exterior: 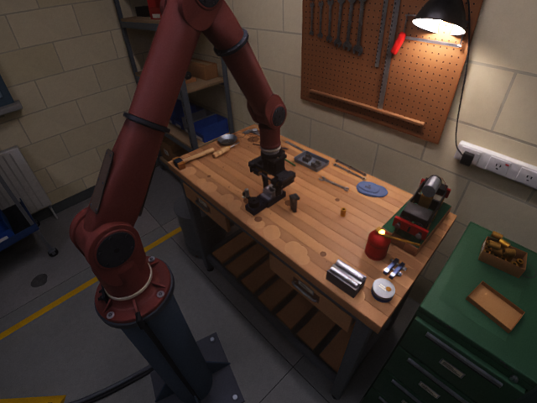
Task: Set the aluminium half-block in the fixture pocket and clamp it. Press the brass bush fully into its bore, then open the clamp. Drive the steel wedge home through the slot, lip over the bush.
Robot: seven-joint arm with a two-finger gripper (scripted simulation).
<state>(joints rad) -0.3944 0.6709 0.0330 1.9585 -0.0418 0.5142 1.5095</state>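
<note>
The aluminium half-block [269, 191] sits in the dark fixture [261, 201] near the middle of the bench. My gripper [270, 187] stands directly over the block. It is open and holds nothing. A dark steel wedge [294, 202] stands on the bench just right of the fixture. The small brass bush [342, 212] stands farther right, apart from the wedge. The fixture's clamp is too small to make out.
Behind the fixture lie a grey tray [311, 160], wrenches [334, 184] and a blue disc [371, 189]. A hammer [193, 157] lies at the far left corner. A red can [376, 244], a vice [421, 210] and metal bars [346, 277] fill the right end.
</note>
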